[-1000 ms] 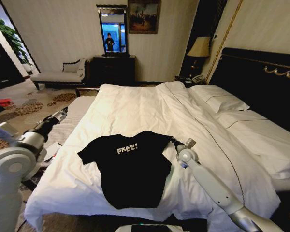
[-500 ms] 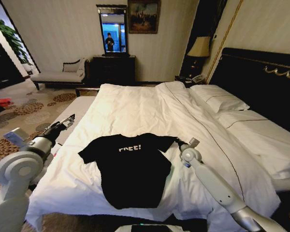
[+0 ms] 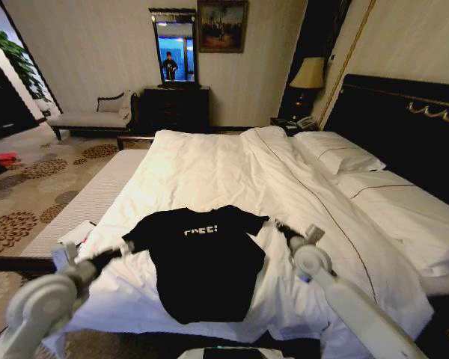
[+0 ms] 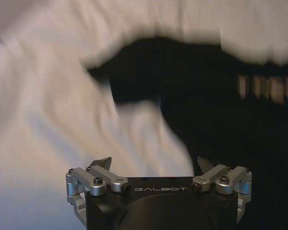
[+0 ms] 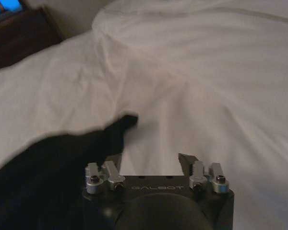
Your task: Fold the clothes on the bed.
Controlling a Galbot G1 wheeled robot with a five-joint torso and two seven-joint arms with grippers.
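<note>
The clothes, one black T-shirt [image 3: 202, 258] with white lettering [image 3: 200, 230], lie flat on the white duvet of the bed [image 3: 232, 168], near its front edge. My left gripper [image 3: 123, 245] hovers at the shirt's left sleeve; in the left wrist view it [image 4: 153, 165] is open, with the sleeve [image 4: 134, 81] just ahead of the fingertips. My right gripper [image 3: 284, 226] is beside the right sleeve. In the right wrist view it [image 5: 150, 160] is open over the duvet, the sleeve's tip [image 5: 120, 127] a little ahead and to one side.
White pillows [image 3: 340, 153] lie against the dark headboard [image 3: 404, 123] on the right. A lamp [image 3: 308, 73] stands in the far corner. A dark dresser with mirror [image 3: 174, 105] and a pale chaise bench [image 3: 90, 116] line the back wall. Patterned carpet [image 3: 22, 202] lies to the left.
My left arm has swung in from beyond the bed's left side and down to the shirt's left sleeve. The right arm has drawn back slightly from the right sleeve.
</note>
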